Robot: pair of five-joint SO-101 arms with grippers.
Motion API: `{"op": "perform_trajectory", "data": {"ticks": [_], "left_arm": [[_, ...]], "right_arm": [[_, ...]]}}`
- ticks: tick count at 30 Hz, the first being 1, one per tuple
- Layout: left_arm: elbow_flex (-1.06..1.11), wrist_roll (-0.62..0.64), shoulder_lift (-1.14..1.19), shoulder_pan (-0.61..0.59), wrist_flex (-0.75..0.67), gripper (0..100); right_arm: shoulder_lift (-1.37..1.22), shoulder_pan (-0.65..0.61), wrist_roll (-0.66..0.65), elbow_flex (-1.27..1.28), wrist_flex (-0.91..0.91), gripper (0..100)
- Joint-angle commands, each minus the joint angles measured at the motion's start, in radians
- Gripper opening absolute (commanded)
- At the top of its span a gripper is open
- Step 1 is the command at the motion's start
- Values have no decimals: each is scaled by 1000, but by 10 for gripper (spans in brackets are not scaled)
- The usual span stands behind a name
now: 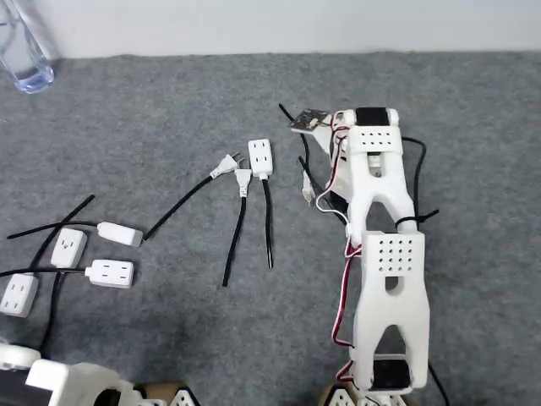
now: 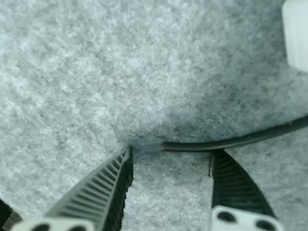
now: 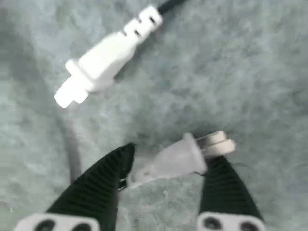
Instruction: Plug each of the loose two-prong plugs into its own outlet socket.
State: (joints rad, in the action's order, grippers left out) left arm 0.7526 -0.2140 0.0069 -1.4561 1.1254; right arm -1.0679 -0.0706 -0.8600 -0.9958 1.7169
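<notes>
Progress: zero, nothing's plugged in yet. The right hand (image 3: 171, 156) sits open around one plug (image 3: 183, 155), left hand (image 2: 172, 153) open and empty, sockets (image 1: 110, 272) over at 9 o'clock.

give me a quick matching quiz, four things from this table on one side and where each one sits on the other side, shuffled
Things
1 bottle
2 black cable end
3 white plug
4 outlet socket on a black cord

Places
a mid-mat, beside two loose plugs
b at the right gripper
c far left corner of the mat
d between the fingers of the open left gripper

Pairs: 1-c, 2-d, 3-b, 4-a
</notes>
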Motion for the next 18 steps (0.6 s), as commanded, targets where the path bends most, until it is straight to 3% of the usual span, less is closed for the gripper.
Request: {"op": "perform_trajectory", "data": {"ticks": [1, 11, 18], "left_arm": [[8, 6, 6, 29, -32, 254], [8, 6, 8, 29, -32, 254], [8, 6, 8, 29, -32, 254]], "right_arm": [[-4, 13, -18, -20, 8, 22], [2, 136, -26, -222, 82, 8], [2, 326, -201, -235, 82, 8]]}}
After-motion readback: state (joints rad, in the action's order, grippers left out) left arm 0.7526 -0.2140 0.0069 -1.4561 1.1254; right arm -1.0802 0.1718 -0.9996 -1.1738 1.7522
